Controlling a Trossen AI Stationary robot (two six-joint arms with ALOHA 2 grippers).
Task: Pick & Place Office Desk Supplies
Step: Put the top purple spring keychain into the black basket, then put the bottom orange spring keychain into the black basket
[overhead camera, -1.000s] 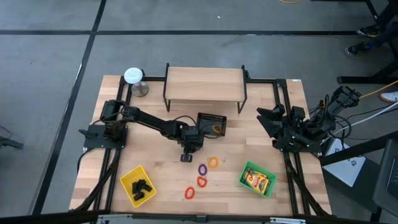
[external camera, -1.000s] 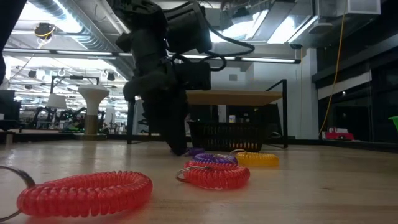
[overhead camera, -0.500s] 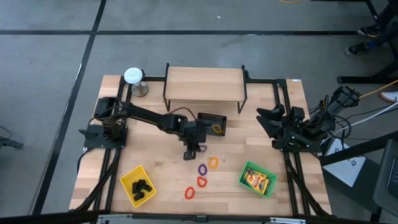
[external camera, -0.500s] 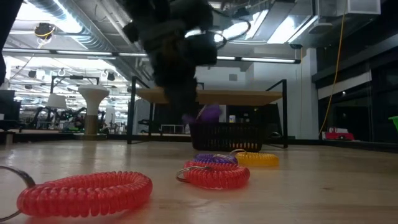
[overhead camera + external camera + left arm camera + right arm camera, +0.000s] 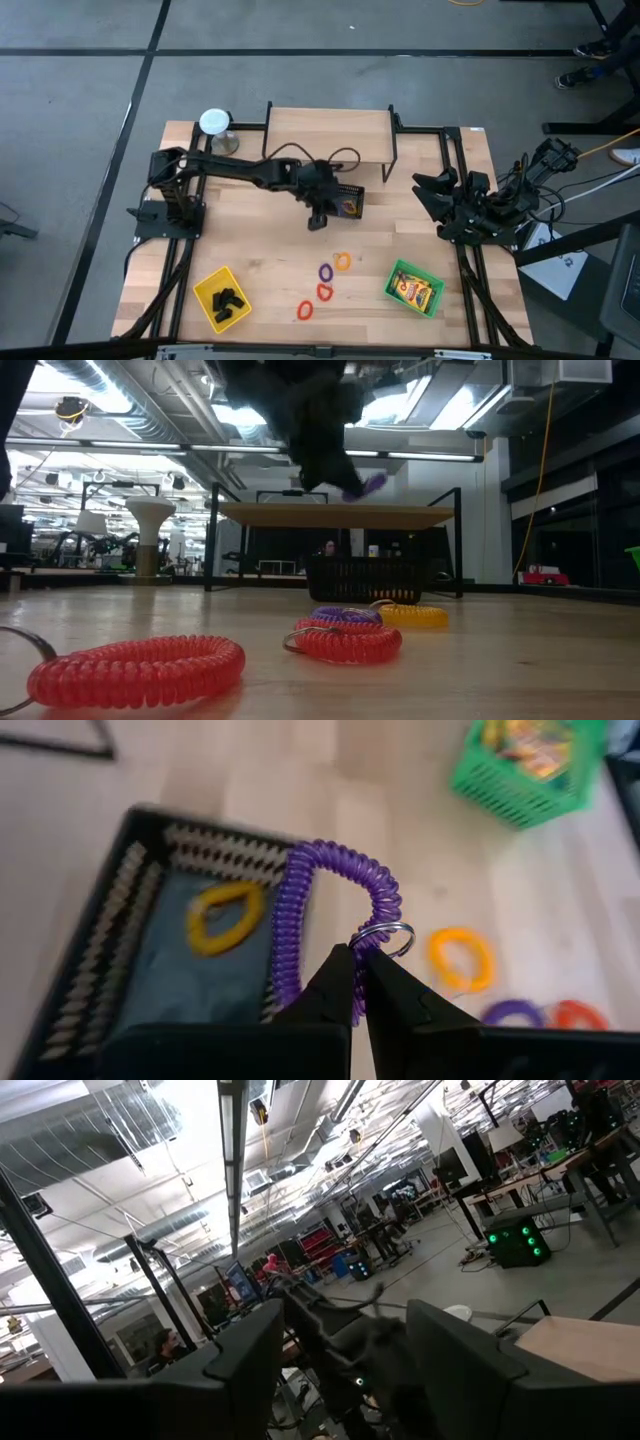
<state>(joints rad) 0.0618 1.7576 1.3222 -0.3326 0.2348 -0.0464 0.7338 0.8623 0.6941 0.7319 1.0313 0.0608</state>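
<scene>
Purple coil ring clenched by its metal loop in the left gripper, dangling above the near edge of the black mesh basket. One second before: same gripper low at the wooden table, beside the rings, only closing. Since then: lifted clear, swung back toward the basket, ring carried along and seen hanging high in the low view. Yellow ring lying inside the basket. Left on the table as before: orange ring, second purple ring, two red rings, close together in front of the basket. Green tray with printed packs and yellow tray with black clips unmoved. Right gripper parked at the right table edge, fingers apart, unchanged.
</scene>
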